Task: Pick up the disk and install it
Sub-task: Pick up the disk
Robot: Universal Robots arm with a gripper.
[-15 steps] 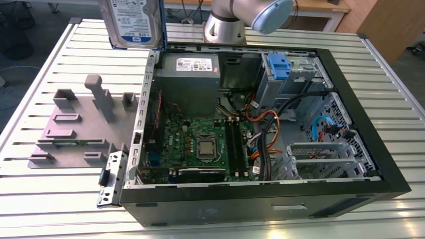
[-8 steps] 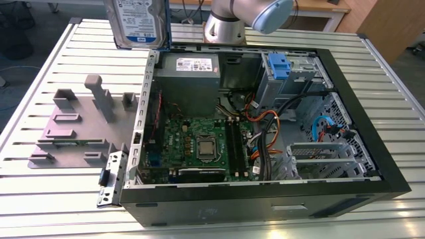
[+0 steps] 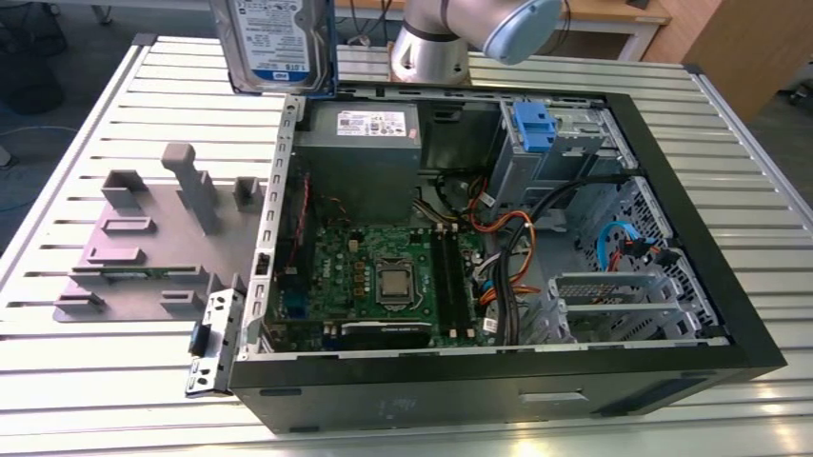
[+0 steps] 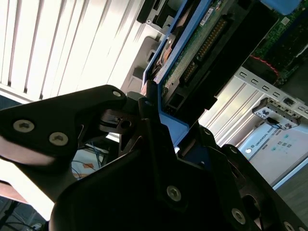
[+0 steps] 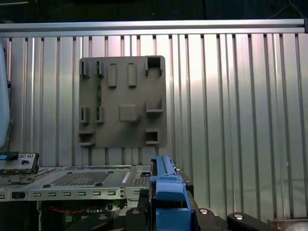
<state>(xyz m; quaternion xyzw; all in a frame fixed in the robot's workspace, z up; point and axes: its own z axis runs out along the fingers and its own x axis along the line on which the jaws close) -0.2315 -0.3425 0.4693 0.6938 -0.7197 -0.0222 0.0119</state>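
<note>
Clutter rings the open computer case point(image 3: 508, 400): grey fixture plate point(image 3: 140, 238) at nine o'clock on the slatted table point(image 3: 76, 381), power-supply box point(image 3: 358, 143) and blue caddy point(image 3: 531, 124) inside toward twelve; in the exterior view the disk point(image 3: 269, 43) hangs upright at eleven, its blue rail clamped tight in the gripper point(image 5: 168, 214).

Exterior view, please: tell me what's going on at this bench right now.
The arm has the disk clamped in its gripper by the blue rail. The disk hangs upright in the air near the far corner of the open computer case, toward the exterior view's left, not yet inside it. A grey fixture plate lies on the slatted table beside the case.
</note>
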